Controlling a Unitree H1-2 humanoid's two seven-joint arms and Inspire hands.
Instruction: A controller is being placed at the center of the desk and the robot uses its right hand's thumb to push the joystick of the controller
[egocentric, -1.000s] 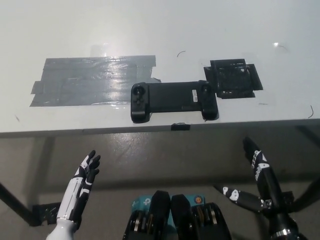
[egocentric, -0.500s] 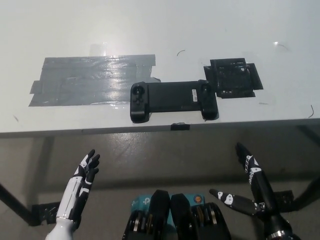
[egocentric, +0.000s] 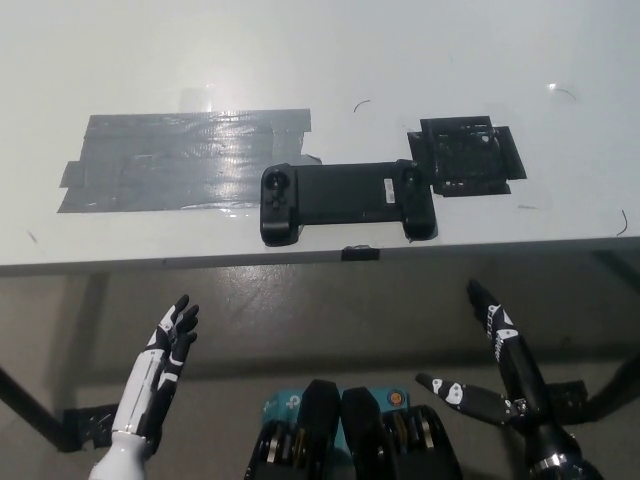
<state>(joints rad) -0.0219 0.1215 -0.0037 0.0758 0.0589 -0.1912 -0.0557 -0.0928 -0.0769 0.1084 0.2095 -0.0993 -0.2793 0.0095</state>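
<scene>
A: Since a second ago my right hand (egocentric: 505, 375) has dropped lower and slid a bit toward picture left; it is now further below the surface (egocentric: 300, 60) edge. Left hand (egocentric: 160, 370) barely changed, maybe a touch lower.

B: State of the right hand?

A: Empty, fingers spread, one long finger pointing up toward the surface edge, thumb (egocentric: 455, 393) sticking out sideways toward my body. Touching nothing.

B: Left hand?

A: White one rests at lower left, below the surface edge, fingers apart and pointing up, holding nothing.

B: Where's the controller?

A: Controller (egocentric: 347, 200) lies flat on the white surface, near its front edge, roughly mid-picture, long side running left-right. Black, with grips at both ends. Same spot as in the earlier frames.

B: Joystick visible?

A: Yes, joystick (egocentric: 277, 184) on the left grip, round, upper part of that grip. Another round control on the right grip (egocentric: 409, 180), too small to say what exactly.

B: Anything else on the surface?

A: Big grey tape patch (egocentric: 170, 160) to the left of the controller, its lower right corner under the left grip. Black tape square (egocentric: 468, 155) beside the right grip, up and to the right. Small black piece (egocentric: 361, 253) at the surface's front edge, just below the controller. Few thin dark scribble marks on the white top.

B: Hand to controller relation?

A: Well apart. Right hand is below and right of it, off the surface.
</scene>
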